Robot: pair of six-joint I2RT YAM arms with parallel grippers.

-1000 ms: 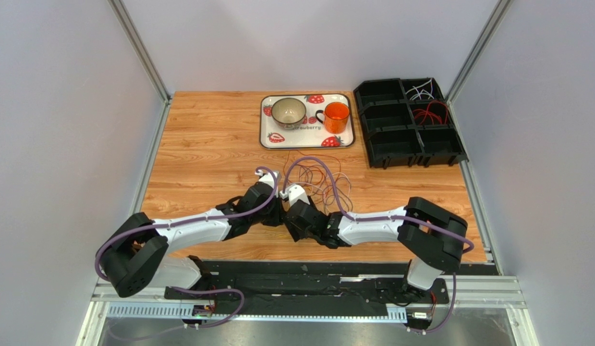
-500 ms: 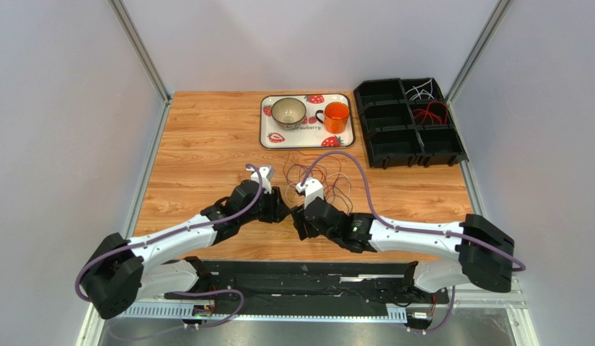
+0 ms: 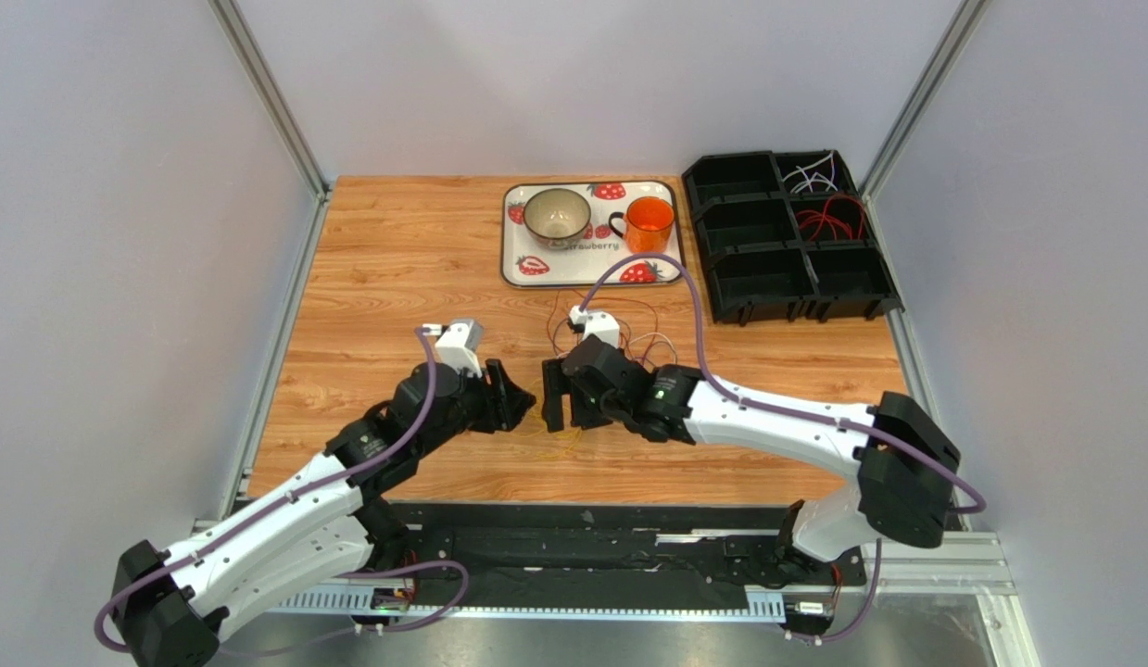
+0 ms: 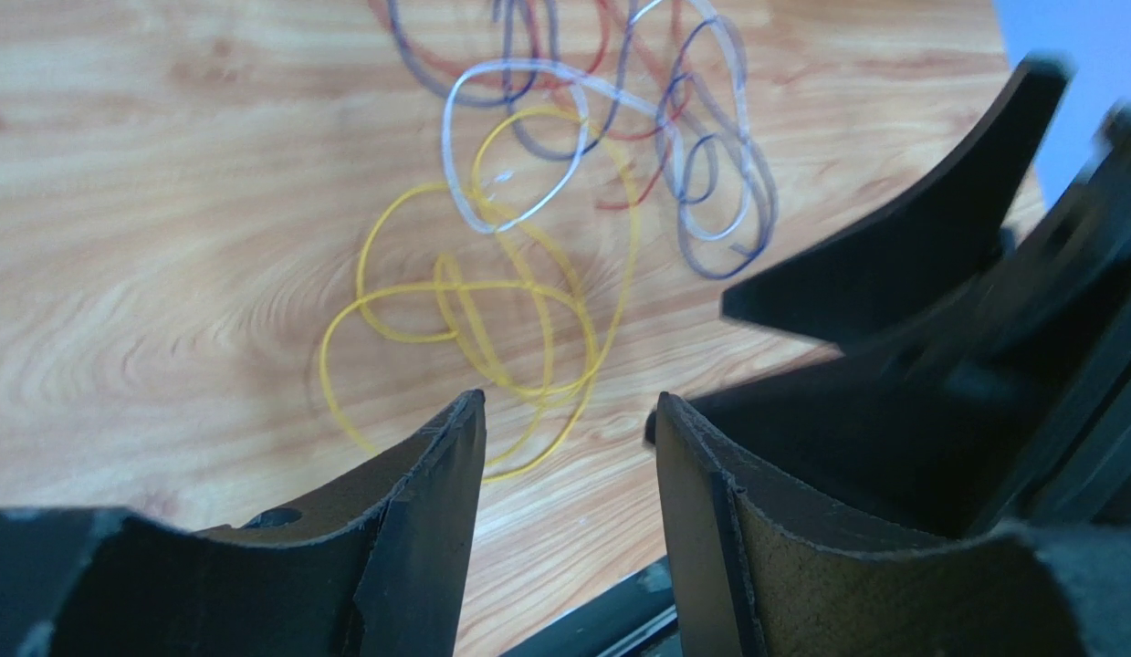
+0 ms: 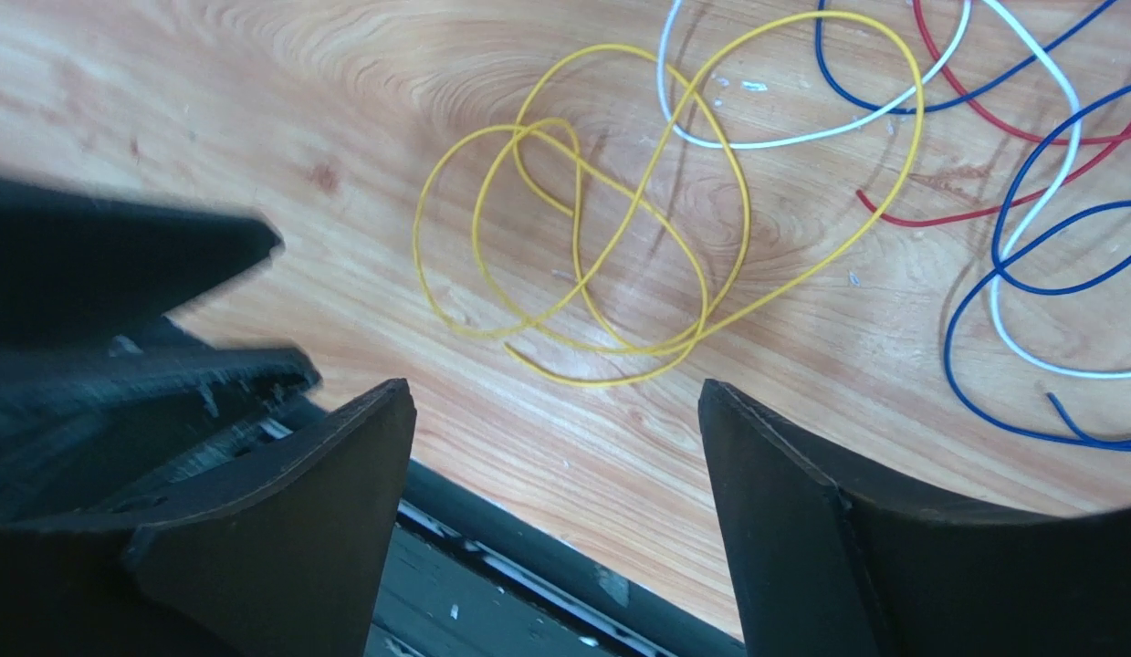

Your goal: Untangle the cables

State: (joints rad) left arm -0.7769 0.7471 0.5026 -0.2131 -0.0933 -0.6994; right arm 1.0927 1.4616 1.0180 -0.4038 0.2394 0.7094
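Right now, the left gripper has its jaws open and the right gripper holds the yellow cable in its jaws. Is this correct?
Not quite. The right gripper holds nothing: its jaws are open as well, and the yellow cable lies on the table ahead of them. The right wrist view shows this. The left gripper is open, as you said.

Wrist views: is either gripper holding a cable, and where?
Nothing is held. The left gripper and right gripper are open, jaws empty above the loose yellow cable.
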